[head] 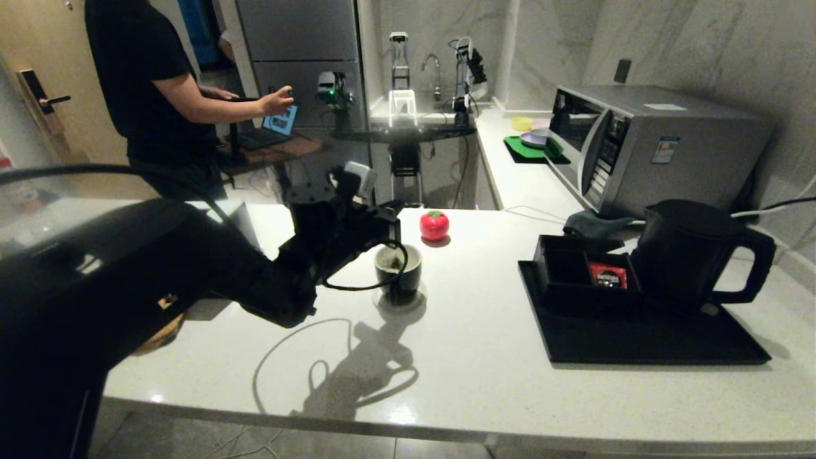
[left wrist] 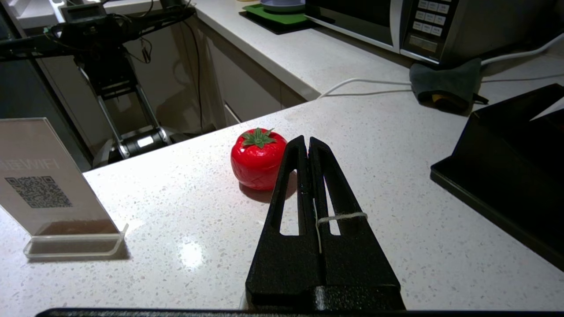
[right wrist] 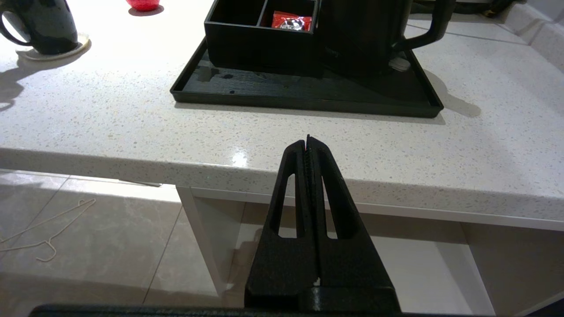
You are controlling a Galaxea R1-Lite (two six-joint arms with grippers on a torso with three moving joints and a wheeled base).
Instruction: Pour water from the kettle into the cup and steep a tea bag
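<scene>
Right gripper (right wrist: 307, 143) parked off the counter's near edge, fingers pressed together on nothing; left gripper (head: 392, 223) pinches a tea-bag string (left wrist: 341, 216) directly above the cup (head: 398, 273); kettle (head: 692, 252) stands far right on its tray (head: 637, 338).

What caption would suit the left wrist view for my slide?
Left hand, shut on a white string, above the white counter beside a red tomato-shaped object.

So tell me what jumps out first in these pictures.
The left gripper, shut on a white string, hangs above the cup near the counter's middle. A red tomato-shaped object sits just behind the cup. The kettle stands on the black tray at right.
</scene>
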